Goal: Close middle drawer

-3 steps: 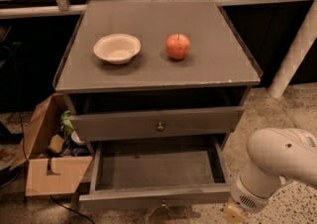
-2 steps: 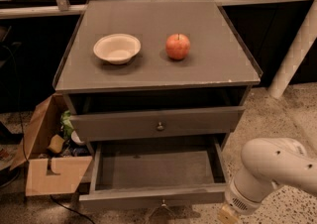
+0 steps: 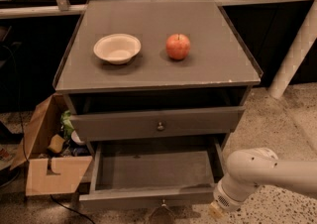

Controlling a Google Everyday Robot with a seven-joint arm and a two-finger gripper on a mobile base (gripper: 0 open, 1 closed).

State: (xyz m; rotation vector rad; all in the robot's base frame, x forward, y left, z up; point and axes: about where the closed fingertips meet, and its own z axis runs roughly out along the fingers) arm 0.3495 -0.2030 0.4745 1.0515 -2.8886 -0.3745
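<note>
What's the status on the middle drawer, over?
Gripper at bottom edge, well to the right of the knob. Middle drawer pulled far out. Nothing visible blocking its way in.

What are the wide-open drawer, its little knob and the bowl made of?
The middle drawer looks like wood with a matte grey-brown finish: flat boards joined as a box. Its knob seems metal, from a faint glint. The bowl is pale and matte, perhaps ceramic or plastic. The gripper sits well to the right of the knob, at the bottom edge.
</note>
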